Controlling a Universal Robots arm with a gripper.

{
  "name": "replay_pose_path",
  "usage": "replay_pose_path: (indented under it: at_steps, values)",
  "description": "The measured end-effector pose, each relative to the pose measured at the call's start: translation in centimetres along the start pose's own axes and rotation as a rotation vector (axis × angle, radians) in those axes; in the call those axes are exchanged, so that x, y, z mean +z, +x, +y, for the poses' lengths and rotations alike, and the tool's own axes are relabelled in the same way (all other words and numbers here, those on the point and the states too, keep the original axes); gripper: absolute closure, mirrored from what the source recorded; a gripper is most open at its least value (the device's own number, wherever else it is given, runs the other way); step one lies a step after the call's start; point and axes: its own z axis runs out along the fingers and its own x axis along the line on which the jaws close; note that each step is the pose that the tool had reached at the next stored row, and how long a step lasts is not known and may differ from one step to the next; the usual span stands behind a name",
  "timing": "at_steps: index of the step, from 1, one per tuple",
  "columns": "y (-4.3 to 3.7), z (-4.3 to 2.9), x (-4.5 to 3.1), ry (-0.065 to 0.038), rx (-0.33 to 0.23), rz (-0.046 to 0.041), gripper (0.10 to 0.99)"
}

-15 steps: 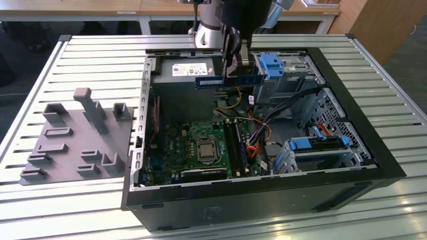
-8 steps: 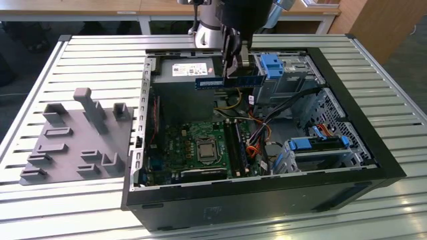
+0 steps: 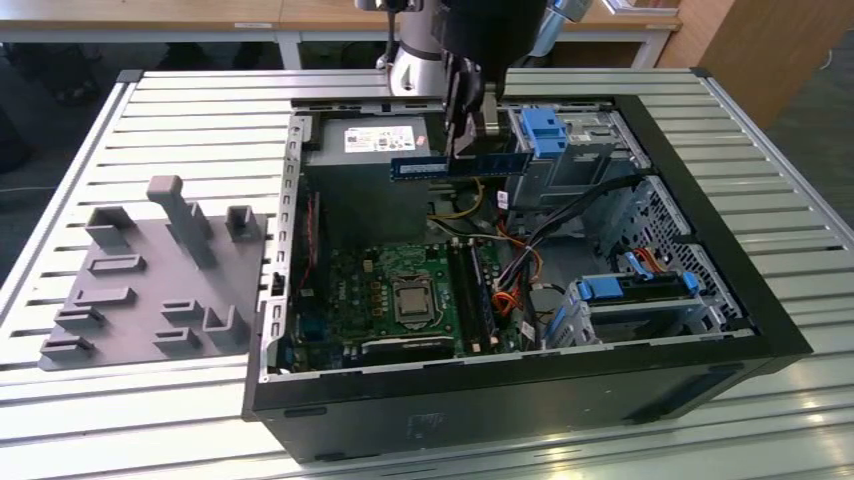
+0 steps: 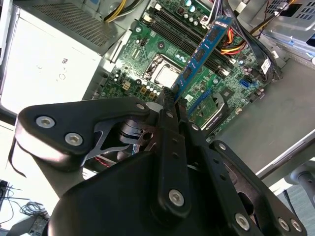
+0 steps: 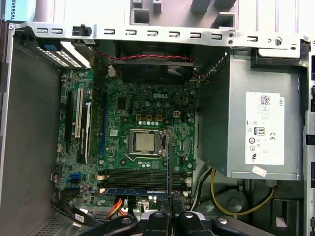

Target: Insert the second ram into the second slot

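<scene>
My hand (image 3: 469, 148) is pinching the second ram (image 3: 427, 167), holding it roughly level in the air above the open computer case (image 3: 747, 300), toward the counter's (image 3: 134, 400) far edge. In the first wrist view the stick hangs over the motherboard (image 5: 142, 105), crossing over its memory slots (image 5: 133, 178).

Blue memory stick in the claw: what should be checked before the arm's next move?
1. Grip: gripper shut on the thin blue circuit-board stick with white label: ok.
2. Stick lined up with the long black memory slots: not ok, crosswise to them.
3. Stick clear of the green motherboard: ok, held above it.
4. Slots' end latches open: cannot tell.
5. Orange cables off the slots: ok.
</scene>
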Motion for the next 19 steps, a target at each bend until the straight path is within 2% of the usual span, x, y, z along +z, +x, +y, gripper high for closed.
replay_pose_path:
  at_steps: [19]
  values:
    - [1.07,0.03,-0.02,0.0,0.0,0.0,0.949]
